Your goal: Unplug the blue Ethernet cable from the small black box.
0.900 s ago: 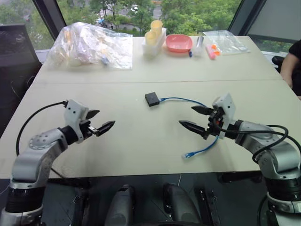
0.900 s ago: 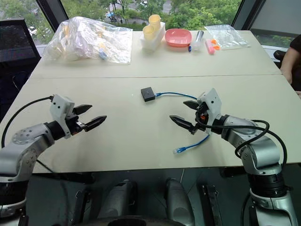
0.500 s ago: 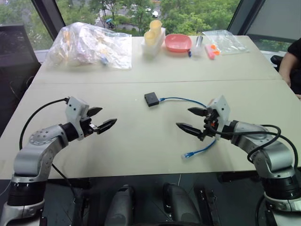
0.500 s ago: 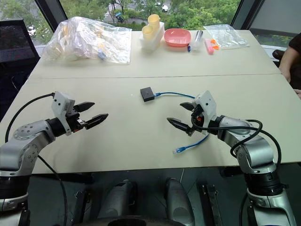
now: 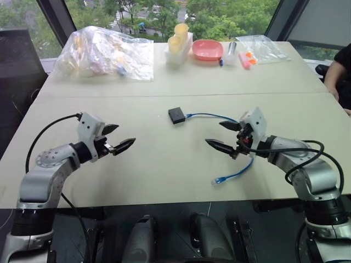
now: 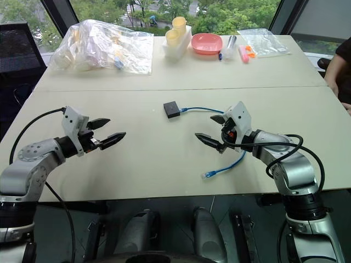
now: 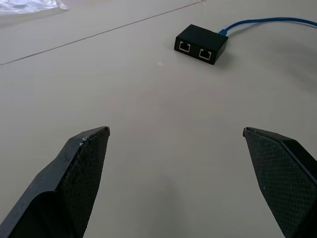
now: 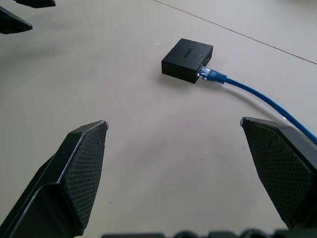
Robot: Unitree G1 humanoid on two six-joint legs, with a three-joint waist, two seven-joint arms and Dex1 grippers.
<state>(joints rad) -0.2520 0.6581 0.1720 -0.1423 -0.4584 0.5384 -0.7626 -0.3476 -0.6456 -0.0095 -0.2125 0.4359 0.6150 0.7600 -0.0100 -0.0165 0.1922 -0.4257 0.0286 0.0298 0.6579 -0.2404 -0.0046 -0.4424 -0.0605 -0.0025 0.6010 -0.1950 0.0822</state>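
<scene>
The small black box lies flat on the beige table, mid-table. The blue Ethernet cable is plugged into its right side, runs right, passes under my right gripper and ends in a loose clear plug near the front edge. In the right wrist view the box shows the cable's plug seated in its port. The left wrist view shows the box with two empty ports. My left gripper hovers open at the front left, apart from the box. My right gripper hovers open, to the right of the box and nearer me.
At the table's far side lie a clear plastic bag of items, a white holder with yellow cups, a pink bowl and a small bag. A person's arm shows at the right edge. A seam crosses the table.
My right gripper has shifted slightly left and back, toward the box. The left gripper has barely moved. Both stay open.
</scene>
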